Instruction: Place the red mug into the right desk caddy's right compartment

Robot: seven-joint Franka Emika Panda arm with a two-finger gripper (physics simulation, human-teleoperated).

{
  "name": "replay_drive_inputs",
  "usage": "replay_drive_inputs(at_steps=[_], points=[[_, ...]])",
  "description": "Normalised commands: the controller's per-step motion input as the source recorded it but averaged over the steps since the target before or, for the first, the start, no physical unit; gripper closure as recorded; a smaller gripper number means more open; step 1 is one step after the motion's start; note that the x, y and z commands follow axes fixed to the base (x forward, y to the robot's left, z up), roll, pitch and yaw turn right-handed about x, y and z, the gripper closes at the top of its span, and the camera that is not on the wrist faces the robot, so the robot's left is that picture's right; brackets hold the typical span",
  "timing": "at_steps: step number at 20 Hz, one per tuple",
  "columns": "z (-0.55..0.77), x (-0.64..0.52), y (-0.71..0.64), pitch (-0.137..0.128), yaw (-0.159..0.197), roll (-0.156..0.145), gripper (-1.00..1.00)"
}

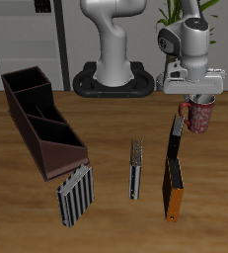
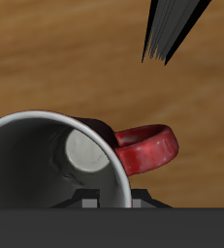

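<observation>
The red mug (image 1: 199, 117), red with white speckles, stands between the open fingers of my gripper (image 1: 197, 103), not yet held, on the table, far from the caddy. The wrist view shows the mug's pale inside (image 2: 55, 160) and its red loop handle (image 2: 147, 150) right below the gripper. The right desk caddy (image 1: 38, 121), long and dark brown with maroon sides, lies at an angle on the opposite side of the table. Its dividers split it into sections that look empty. I cannot tell which end section is the right compartment.
A black and orange book (image 1: 173, 183) lies near the table's front edge, in front of the mug; the dark end of a separate black book, between it and the mug, shows in the wrist view (image 2: 172, 24). A small grey-and-white striped box (image 1: 74, 194) stands in front of the caddy. A narrow grey striped object (image 1: 135, 168) lies mid-table.
</observation>
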Motion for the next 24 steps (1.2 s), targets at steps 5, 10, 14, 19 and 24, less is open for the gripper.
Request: replay_drive_inputs(at_steps=[5, 10, 14, 19, 24], points=[[0.14, -0.05, 0.02, -0.024, -0.013, 0.028, 1.00], [0.25, 0.04, -0.08, -0.024, 0.011, 0.010, 1.00], [0.21, 0.04, -0.09, -0.005, 0.040, 0.019, 1.00], [0.38, -0.05, -0.14, -0.029, 0.069, 0.007, 1.00], [0.44, -0.06, -0.28, -0.032, 0.084, -0.034, 1.00]])
